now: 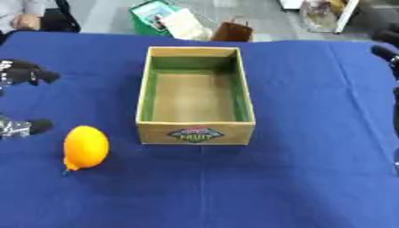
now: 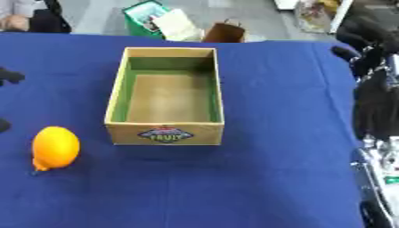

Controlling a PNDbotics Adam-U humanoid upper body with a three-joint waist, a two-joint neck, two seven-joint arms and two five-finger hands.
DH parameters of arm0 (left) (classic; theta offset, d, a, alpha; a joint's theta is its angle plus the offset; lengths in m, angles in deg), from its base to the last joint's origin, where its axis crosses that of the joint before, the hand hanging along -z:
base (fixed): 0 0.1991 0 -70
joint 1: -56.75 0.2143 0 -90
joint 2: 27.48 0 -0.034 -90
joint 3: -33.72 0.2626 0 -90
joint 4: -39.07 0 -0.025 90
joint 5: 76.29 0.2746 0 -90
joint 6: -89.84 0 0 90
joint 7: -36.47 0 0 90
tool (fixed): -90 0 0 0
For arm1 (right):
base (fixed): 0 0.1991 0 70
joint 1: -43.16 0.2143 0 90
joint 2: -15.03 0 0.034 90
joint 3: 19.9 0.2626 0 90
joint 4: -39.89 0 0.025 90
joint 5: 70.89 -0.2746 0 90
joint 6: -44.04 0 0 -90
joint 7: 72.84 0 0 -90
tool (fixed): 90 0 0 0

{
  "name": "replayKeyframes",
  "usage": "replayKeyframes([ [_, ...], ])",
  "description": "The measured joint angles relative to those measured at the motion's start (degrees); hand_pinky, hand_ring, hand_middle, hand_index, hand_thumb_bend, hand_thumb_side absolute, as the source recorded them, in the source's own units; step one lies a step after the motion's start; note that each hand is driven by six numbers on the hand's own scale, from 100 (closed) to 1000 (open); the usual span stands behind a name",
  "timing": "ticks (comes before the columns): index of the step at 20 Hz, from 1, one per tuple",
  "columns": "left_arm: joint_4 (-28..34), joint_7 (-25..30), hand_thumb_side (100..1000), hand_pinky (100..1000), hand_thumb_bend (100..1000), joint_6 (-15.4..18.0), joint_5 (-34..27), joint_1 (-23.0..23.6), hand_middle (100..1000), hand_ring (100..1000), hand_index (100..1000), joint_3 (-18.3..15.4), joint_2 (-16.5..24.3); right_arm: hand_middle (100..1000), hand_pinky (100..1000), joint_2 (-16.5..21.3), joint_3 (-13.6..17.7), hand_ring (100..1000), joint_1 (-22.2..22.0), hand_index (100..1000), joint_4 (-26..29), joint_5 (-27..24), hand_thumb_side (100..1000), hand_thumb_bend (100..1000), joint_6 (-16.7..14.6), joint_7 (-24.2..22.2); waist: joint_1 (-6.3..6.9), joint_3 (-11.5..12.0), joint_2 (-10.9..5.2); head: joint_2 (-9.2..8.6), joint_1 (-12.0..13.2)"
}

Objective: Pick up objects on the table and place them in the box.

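Observation:
A yellow-orange lemon-shaped fruit (image 1: 84,147) lies on the blue table cloth (image 1: 311,133), left of the box's front corner. The wooden box (image 1: 196,133) has a green inside and a "FRUIT" label on its front wall; nothing lies in it. My left hand (image 1: 25,74) comes in at the left edge, open, with one black fingertip above and another (image 1: 31,127) just up-left of the fruit, apart from it. My right hand (image 2: 374,84) shows as a dark mass at the right edge, well away from the box.
Beyond the table's far edge stand a green bag with papers (image 1: 160,17) and a brown bag (image 1: 232,32). Silver and black parts of my right arm (image 2: 378,169) fill the lower right edge.

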Motion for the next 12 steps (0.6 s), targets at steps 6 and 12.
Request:
replayKeyframes([
  [6,-1.1,2.8,856,747,563,0.2,-0.5,-0.3,839,797,992,0.8,-1.3,763,801,-0.1,0.0,826,0.0,838,0.0,0.0,1000,100,-0.1,-0.1,-0.35,-0.3,0.80,-0.50,-0.8],
  [12,-3.4,5.3,884,750,733,0.8,0.3,-0.6,832,802,985,1.9,-2.3,762,801,-0.2,0.0,826,0.2,837,0.0,0.0,1000,100,-0.1,-0.1,-0.53,-0.4,0.93,-0.99,-0.9],
])
